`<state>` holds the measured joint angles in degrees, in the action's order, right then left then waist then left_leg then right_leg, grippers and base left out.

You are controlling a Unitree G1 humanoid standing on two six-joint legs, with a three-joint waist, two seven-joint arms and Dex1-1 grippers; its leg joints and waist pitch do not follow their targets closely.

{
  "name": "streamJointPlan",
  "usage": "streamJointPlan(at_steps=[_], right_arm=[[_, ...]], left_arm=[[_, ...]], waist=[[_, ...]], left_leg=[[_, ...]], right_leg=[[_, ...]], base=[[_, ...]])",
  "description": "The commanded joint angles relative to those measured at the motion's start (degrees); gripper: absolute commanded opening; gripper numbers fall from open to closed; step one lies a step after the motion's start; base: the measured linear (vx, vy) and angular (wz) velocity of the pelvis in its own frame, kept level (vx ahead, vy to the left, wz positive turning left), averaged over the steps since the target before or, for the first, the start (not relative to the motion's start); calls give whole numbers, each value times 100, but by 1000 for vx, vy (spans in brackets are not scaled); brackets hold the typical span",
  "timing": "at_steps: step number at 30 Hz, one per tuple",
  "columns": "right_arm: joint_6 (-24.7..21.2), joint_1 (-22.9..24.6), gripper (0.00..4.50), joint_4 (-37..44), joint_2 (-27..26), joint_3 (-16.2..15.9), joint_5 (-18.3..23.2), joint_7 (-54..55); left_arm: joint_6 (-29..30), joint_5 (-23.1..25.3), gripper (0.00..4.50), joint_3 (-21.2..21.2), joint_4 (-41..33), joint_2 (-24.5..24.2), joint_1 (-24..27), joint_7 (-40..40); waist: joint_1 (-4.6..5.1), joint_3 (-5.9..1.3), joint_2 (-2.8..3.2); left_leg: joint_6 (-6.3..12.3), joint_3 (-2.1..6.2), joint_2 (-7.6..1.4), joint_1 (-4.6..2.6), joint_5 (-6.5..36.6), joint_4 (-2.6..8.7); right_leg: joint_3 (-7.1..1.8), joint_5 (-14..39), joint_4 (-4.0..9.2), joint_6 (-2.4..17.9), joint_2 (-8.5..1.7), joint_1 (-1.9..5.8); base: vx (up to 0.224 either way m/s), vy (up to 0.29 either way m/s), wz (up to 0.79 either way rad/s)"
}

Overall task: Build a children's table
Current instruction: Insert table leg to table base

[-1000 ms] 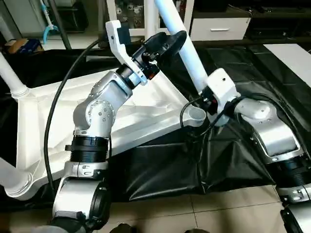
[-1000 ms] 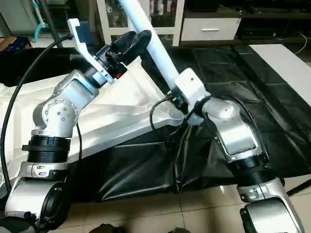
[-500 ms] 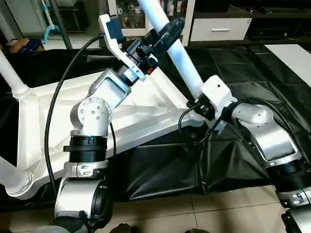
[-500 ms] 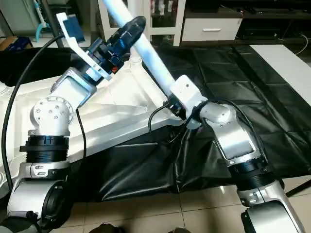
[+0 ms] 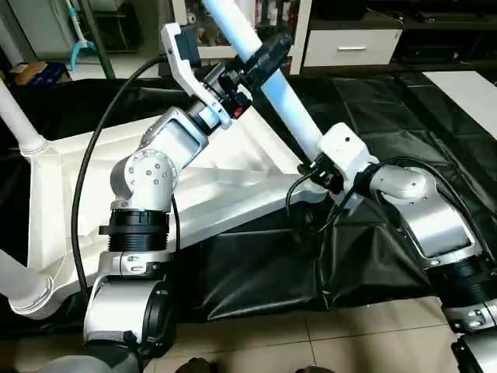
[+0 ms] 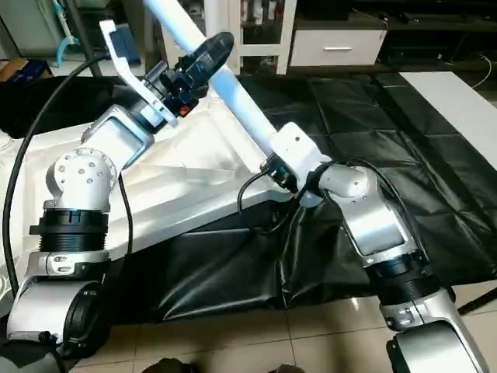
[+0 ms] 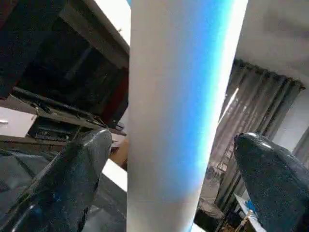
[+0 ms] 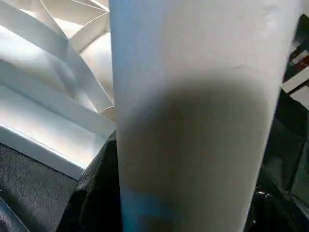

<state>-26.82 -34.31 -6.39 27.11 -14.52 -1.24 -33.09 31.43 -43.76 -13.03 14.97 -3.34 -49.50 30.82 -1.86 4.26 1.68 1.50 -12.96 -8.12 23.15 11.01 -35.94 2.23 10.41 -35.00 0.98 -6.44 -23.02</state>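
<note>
We see a black sheet (image 5: 373, 256) spread over a table, with bare room on its right side. The white table top (image 5: 70, 179) lies upside down on it. A long white leg (image 5: 283, 97) leans up from the near right corner, its top cut off. Our left gripper (image 5: 260, 58) is open wide around the leg. Our right gripper (image 5: 322, 167) holds the leg low down; its fingers are hidden.
</note>
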Motion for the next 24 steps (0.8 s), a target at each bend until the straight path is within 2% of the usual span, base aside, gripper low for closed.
streamJointPlan(at_steps=[1, 24], right_arm=[[92, -80, 183, 71, 25, -20, -69, -73], [174, -105, 183, 26, -3, 57, -190, -65]], left_arm=[[67, 43, 450, 57, 32, -39, -89, -28], [-86, 78, 450, -172, 267, -27, -177, -328]], waist=[[12, -528, -7], [16, -531, -14]], left_leg=[[234, 261, -433, -229, 707, 414], [245, 265, -430, -230, 717, 407]], right_leg=[[-162, 147, 290, 1513, -205, 278], [-161, 155, 287, 1507, -204, 280]], base=[[0, 0, 0], [0, 0, 0]])
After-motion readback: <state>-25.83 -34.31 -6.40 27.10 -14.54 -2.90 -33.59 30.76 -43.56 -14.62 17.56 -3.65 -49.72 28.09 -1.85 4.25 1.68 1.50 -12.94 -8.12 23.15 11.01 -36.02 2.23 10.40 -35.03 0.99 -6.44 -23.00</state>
